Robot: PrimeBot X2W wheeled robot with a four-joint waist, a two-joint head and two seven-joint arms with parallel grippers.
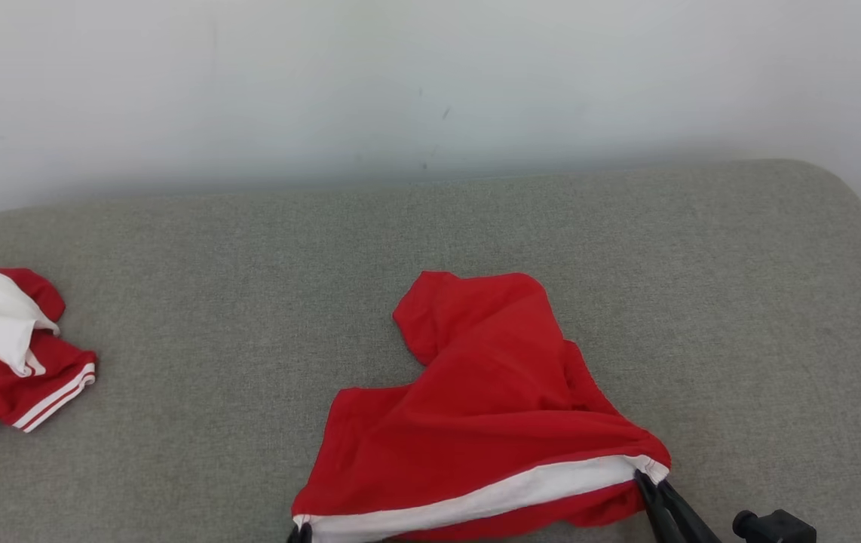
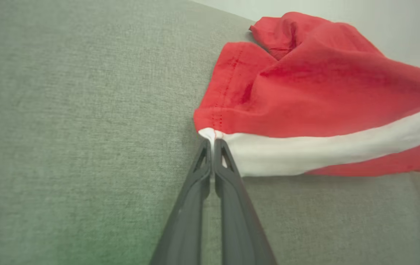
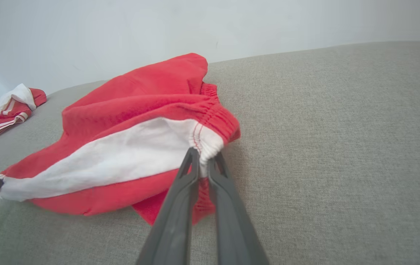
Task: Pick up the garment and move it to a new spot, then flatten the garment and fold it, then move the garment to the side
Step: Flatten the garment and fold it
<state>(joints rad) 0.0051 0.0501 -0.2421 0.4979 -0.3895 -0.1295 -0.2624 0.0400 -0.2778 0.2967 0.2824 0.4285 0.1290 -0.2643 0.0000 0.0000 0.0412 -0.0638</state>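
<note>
The garment (image 1: 491, 407) is a pair of red shorts with a white side stripe, lying crumpled near the front middle of the grey padded surface (image 1: 626, 241). My left gripper (image 1: 299, 532) is shut on the stripe's left corner, at the leg hem; in the left wrist view the left gripper (image 2: 213, 141) pinches that white corner of the garment (image 2: 305, 99). My right gripper (image 1: 645, 481) is shut on the stripe's right end at the elastic waistband; in the right wrist view the right gripper (image 3: 204, 156) nips the gathered white edge of the garment (image 3: 140, 110). The stripe runs stretched between both grippers.
A second red and white garment (image 1: 8, 354) lies bunched at the surface's left edge, also in the right wrist view as a small heap (image 3: 7, 110). A pale wall (image 1: 430, 83) stands behind. Bare grey surface lies to the right and behind the shorts.
</note>
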